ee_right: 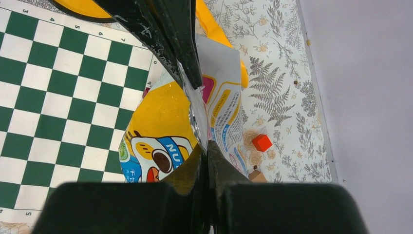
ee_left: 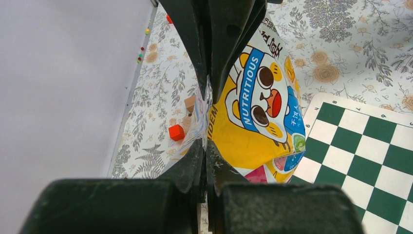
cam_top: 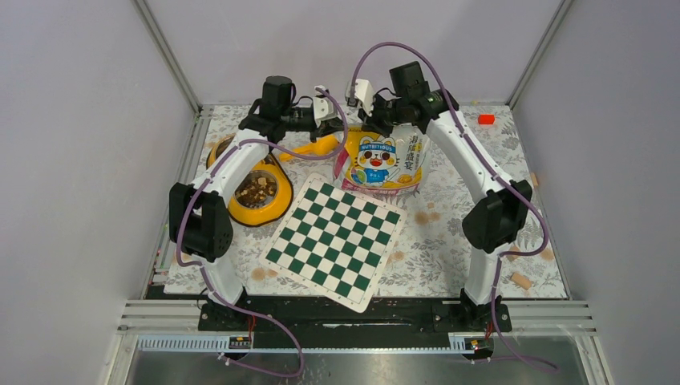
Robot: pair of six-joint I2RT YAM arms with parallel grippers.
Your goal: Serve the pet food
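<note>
- Note the left gripper (ee_left: pixel 205 153), shut tight on the top edge of the pet food bag (cam_top: pixel 383 164), and the right gripper (ee_right: pixel 207 151), pinched shut on that same edge from the opposite side, tips close together.
- Find the bag upright at the far middle of the surface (cam_top: pixel 449 224), just behind the chessboard (cam_top: pixel 335 239). Find some kibble (cam_top: pixel 255 190) already in the yellow bowl (cam_top: pixel 265 215) to the left. Cannot tell how much is inside the bag, or whether its mouth is sealed.
- Likely step: parting the mouth. Pull the two pinches apart evenly and slowly, in line with each other, to avoid twisting the thin film.
- Hold both grips firm; glossy film probably slips easily.
- Leave the base planted while pulling; guard against tipping toward the chessboard and spilling.
- Open only wide enough for a controlled pour toward the bowl.
</note>
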